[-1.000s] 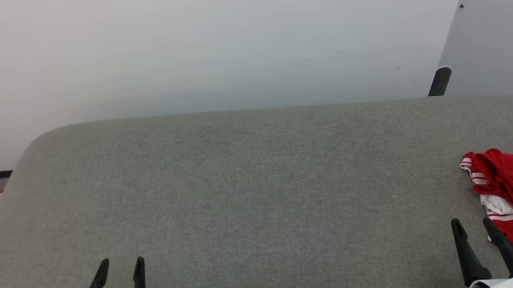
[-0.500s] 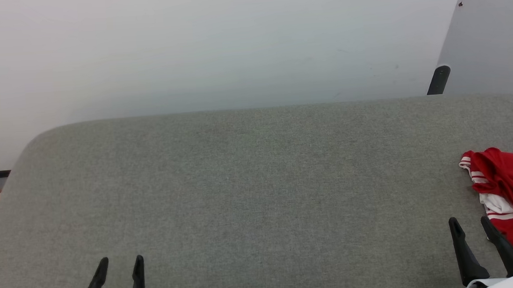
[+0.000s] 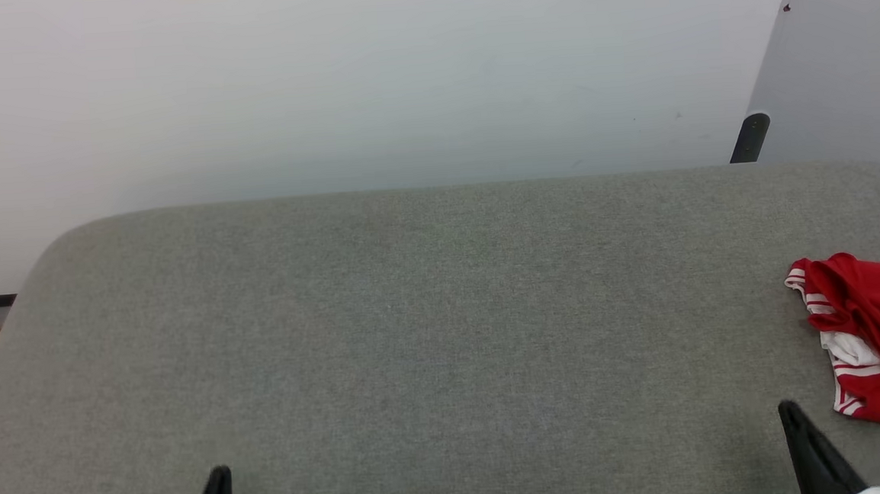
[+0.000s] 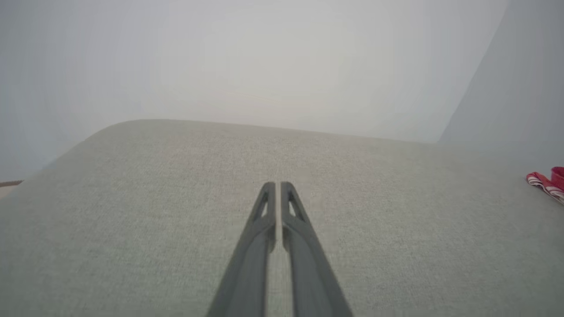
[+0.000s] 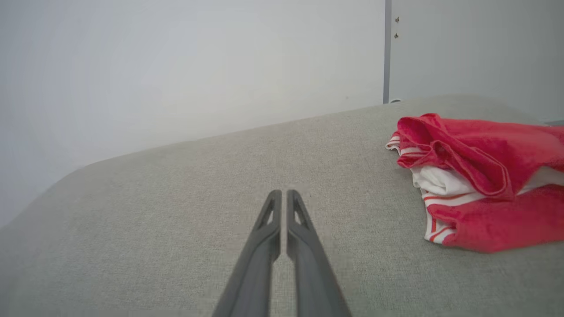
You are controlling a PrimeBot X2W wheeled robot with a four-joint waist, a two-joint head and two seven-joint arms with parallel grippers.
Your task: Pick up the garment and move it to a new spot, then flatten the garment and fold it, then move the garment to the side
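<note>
Your left gripper and right gripper show fingers pressed together, empty, as the crumpled red-and-white fabric shirt lies ungrasped at the right of the grey desk.

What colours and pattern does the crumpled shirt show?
The shirt is red with white parts and striped trim, clearest in the right wrist view.
</note>
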